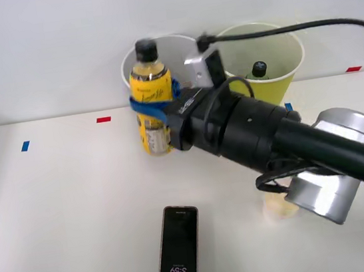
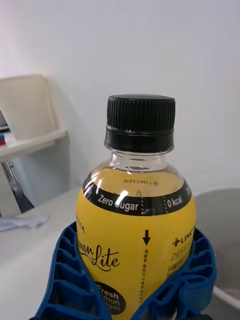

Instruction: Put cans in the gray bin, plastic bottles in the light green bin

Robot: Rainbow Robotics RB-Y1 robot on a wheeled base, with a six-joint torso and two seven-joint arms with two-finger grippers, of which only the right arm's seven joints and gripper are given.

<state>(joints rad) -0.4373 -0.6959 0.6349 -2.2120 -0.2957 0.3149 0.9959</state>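
Note:
My right gripper [image 1: 149, 108] is shut on the yellow-labelled plastic bottle [image 1: 149, 90], its blue ribbed fingers [image 2: 70, 270] wrapped around the label below the black cap [image 2: 140, 122]. The bottle is held upright, well above the table in front of the gray bin [image 1: 171, 41], whose pale inside shows behind it. To the right is the light green bin [image 1: 276, 83], with a dark green bottle's black cap [image 1: 258, 69] showing inside. The cans are out of view.
A phone [image 1: 178, 246] lies face up near the table's front edge. A pale round object [image 1: 279, 209] sits on the table, partly hidden under my arm. Red and blue tape marks [image 1: 103, 119] dot the tabletop. A black cable [image 1: 328, 23] arcs over the green bin.

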